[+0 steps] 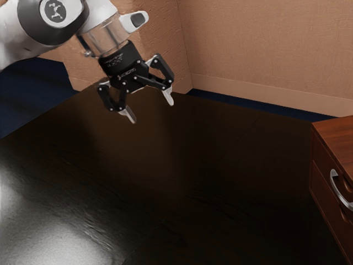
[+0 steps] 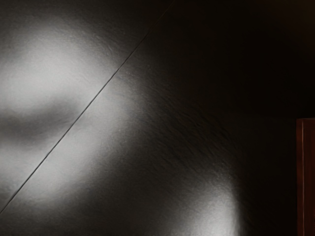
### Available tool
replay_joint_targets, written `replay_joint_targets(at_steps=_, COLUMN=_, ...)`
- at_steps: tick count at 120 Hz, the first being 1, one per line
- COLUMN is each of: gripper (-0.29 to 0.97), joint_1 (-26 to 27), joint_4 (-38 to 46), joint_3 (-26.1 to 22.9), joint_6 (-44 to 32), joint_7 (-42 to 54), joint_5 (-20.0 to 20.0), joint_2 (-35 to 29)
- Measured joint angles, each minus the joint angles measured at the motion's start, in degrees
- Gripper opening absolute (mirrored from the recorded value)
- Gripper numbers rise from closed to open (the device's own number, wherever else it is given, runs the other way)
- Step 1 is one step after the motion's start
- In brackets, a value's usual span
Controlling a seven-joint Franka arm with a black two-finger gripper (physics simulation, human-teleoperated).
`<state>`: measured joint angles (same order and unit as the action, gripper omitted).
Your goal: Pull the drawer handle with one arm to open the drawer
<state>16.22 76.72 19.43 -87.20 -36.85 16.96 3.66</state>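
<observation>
Hanging over the dark table (image 1: 165,187) in the exterior view, the gripper (image 1: 149,108) is spreading its two black fingers wide and is grasping nothing, with only air lying between the pale fingertips (image 1: 130,116). The white arm (image 1: 44,22) is coming in from the exterior view's upper left, and the hand is tilting downward toward the exterior view's right. A reddish-brown wooden cabinet (image 1: 332,149) is sitting at the exterior view's right edge, well apart from the gripper, and the frame is cutting most of it off. The drawer (image 1: 325,179) is facing the table, and its front is appearing flush with the cabinet's face. A curved silver drawer handle (image 1: 337,190) is standing out from that front, untouched. A tan wall (image 1: 265,44) is rising behind the table, and a dark blue floor (image 1: 27,94) is showing beyond the table's far edge. In the wrist view, the glossy table (image 2: 162,128) is stretching beneath the hand and throwing back broad pale patches of glare. A thin straight seam (image 2: 74,123) is crossing its surface diagonally. A narrow reddish-brown strip of the cabinet (image 2: 306,177) is showing off to one side, far from the seam.
</observation>
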Motion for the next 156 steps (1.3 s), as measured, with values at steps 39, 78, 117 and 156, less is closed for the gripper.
replay_joint_targets(at_steps=39, gripper=0.67, joint_1=5.11, joint_4=13.63, joint_3=-9.63, joint_6=-15.11, joint_7=-2.66, joint_5=1.34, joint_2=-4.07)
replay_joint_targets(at_steps=78, gripper=0.59, joint_1=11.36, joint_4=17.69, joint_3=-14.08, joint_6=-29.89, joint_7=-8.05, joint_5=-2.69, joint_2=-2.98)
replay_joint_targets(at_steps=117, gripper=0.57, joint_1=3.48, joint_4=17.2, joint_3=-13.06, joint_6=-38.77, joint_7=-13.4, joint_5=-6.87, joint_2=0.41)
replay_joint_targets(at_steps=156, gripper=0.51, joint_1=4.56, joint_4=17.6, joint_3=-13.4, joint_6=-44.7, joint_7=-16.14, joint_5=1.42, joint_2=0.76)
